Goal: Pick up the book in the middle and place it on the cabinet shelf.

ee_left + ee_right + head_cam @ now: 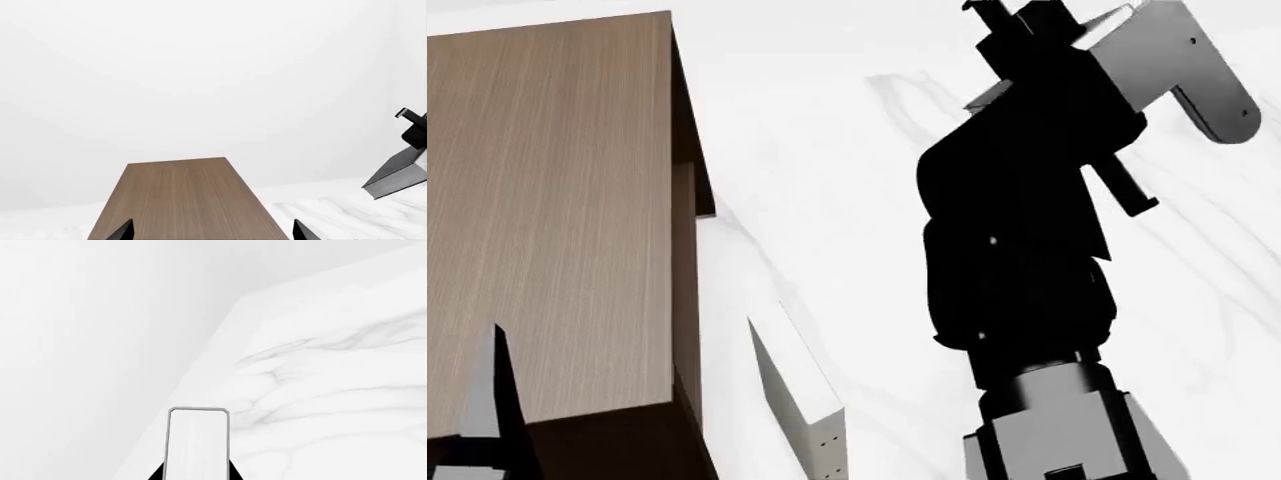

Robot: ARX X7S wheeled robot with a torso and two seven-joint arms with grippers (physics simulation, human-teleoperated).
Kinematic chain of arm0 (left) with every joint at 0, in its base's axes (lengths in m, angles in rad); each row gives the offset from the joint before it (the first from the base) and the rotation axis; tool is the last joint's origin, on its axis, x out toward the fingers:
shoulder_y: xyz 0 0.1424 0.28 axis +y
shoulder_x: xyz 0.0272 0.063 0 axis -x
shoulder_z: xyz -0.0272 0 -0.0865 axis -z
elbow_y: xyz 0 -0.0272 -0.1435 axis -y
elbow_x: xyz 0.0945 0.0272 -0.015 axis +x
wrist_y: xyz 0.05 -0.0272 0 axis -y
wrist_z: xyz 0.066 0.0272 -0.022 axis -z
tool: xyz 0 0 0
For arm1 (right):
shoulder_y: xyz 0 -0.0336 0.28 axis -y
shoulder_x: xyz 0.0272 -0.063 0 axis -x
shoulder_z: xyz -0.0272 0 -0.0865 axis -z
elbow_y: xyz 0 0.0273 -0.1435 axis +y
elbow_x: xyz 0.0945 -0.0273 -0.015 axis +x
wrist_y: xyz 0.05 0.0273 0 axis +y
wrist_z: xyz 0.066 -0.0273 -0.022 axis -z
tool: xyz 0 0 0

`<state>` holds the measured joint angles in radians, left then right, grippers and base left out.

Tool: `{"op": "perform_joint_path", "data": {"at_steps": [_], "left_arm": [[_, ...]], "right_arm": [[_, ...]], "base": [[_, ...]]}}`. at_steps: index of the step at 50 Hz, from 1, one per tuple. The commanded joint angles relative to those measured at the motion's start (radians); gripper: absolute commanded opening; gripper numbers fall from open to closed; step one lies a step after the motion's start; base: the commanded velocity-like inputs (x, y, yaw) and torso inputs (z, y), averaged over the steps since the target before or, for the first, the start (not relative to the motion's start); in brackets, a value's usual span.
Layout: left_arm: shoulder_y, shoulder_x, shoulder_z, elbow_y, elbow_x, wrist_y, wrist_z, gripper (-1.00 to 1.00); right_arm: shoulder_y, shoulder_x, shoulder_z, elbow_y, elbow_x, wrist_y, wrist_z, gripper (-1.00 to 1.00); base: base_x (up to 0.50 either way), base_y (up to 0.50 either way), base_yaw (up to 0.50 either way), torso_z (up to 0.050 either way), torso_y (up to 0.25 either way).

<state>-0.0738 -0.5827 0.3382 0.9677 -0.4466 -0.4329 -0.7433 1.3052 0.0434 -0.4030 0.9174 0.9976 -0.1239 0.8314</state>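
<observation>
Beside one cabinet (547,220), right pincer (195,475) grips one book (197,445).

a white marble-veined table (827,200) carried everything. the cabinet shelf (547,220) stood on it at the head view's left, a tall brown wood-grain box with a lighter long flat top and darker sides (the top was bare in both views that showed it). just beside the cabinet's side, a pale off-white book (801,400) stood on the table, tilted, with small dots along one edge. the table's far edge met a plain white background.
</observation>
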Motion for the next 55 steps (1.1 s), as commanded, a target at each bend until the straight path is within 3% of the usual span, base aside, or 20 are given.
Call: {"op": "perform_joint_path", "data": {"at_steps": [1,9,20,26,35,39,55], "left_arm": [[-0.002,-0.005,0.007,0.001,0.000,-0.002,-0.004,1.00],[-0.003,-0.013,-0.001,0.003,-0.009,0.000,-0.007,1.00],[-0.006,-0.016,0.006,0.006,-0.012,-0.001,-0.010,1.00],[-0.008,-0.016,0.013,0.003,-0.008,0.000,-0.011,1.00],[-0.011,-0.018,0.020,0.002,-0.006,0.002,-0.013,1.00],[-0.009,-0.019,0.022,-0.002,-0.004,0.008,-0.012,1.00],[-0.012,-0.024,0.032,0.000,-0.003,0.008,-0.017,1.00]], "right_arm": [[0.012,-0.019,-0.010,-0.148,0.030,-0.120,-0.189,-1.00],[0.029,-0.019,-0.023,-0.280,0.184,0.011,-0.303,-1.00],[0.061,-0.012,-0.036,-0.413,0.360,0.172,-0.306,-1.00],[0.081,-0.009,-0.058,-0.452,0.508,0.343,-0.290,-1.00],[0.066,-0.020,-0.058,-0.553,0.592,0.350,-0.188,-1.00],[0.061,-0.021,-0.061,-0.587,0.737,0.441,-0.094,-1.00],[-0.010,-0.021,-0.127,-0.690,0.811,0.393,-0.050,-1.00]], "base": [[0.00,0.00,0.00,0.000,0.000],[0.00,0.00,0.00,0.000,0.001],[0.00,0.00,0.00,0.000,0.002],[0.00,0.00,0.00,0.000,0.002],[0.00,0.00,0.00,0.000,0.001],[0.00,0.00,0.00,0.000,0.000],[0.00,0.00,0.00,0.000,0.001]]}}
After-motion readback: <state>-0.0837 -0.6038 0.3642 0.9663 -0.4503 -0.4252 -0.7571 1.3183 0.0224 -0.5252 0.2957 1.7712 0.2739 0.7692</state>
